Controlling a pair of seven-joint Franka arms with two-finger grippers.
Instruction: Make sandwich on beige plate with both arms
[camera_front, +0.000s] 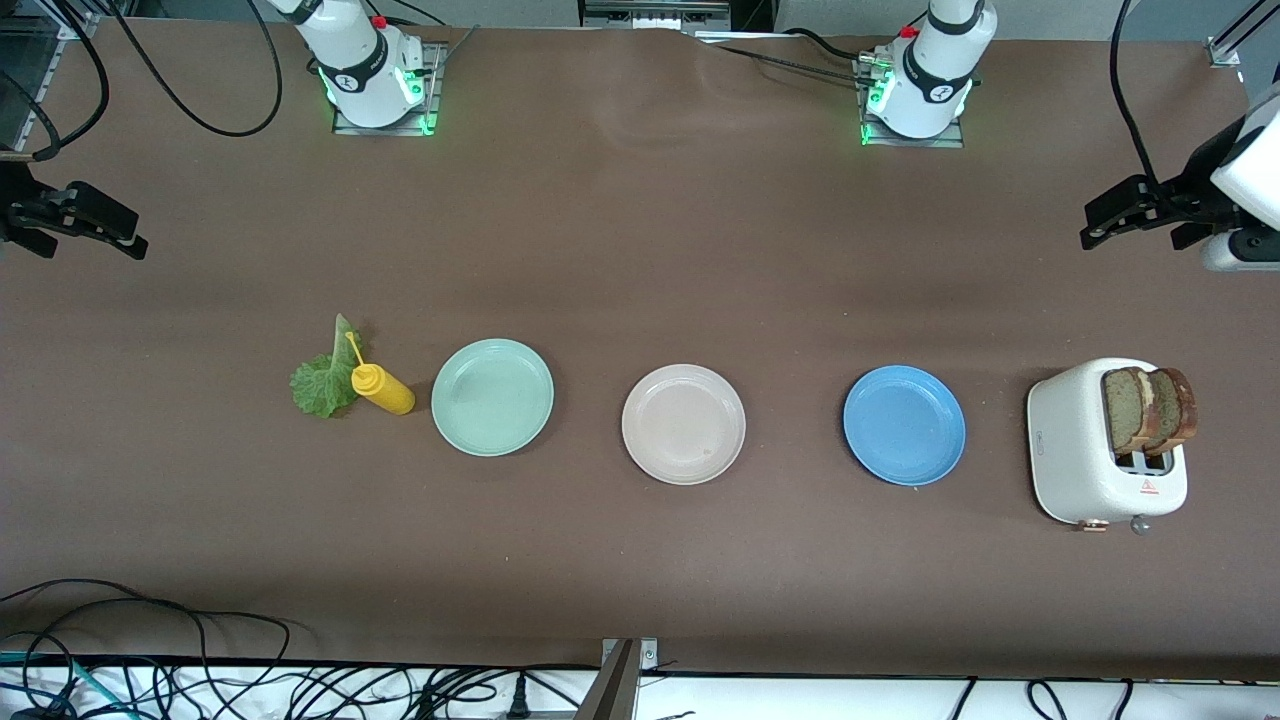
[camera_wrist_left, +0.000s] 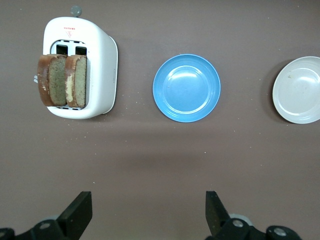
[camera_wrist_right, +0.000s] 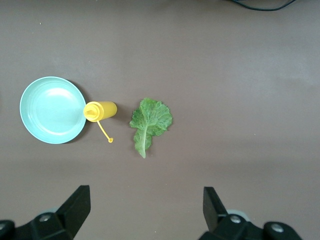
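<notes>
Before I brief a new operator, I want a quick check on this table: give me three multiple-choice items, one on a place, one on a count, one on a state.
1. Where are the two brown bread slices?
A. in the white toaster
B. on the round blue plate
C. on the table

2. How many round plates are there?
A. two
B. three
C. four

3. What lies on the round pinkish-beige plate?
A. a lettuce leaf
B. bread
C. nothing

Key: 1 A, the slices stand up out of the slots. 2 B, the mint-green plate, the beige one and the blue one stand in a row. 3 C, its surface is bare.
</notes>
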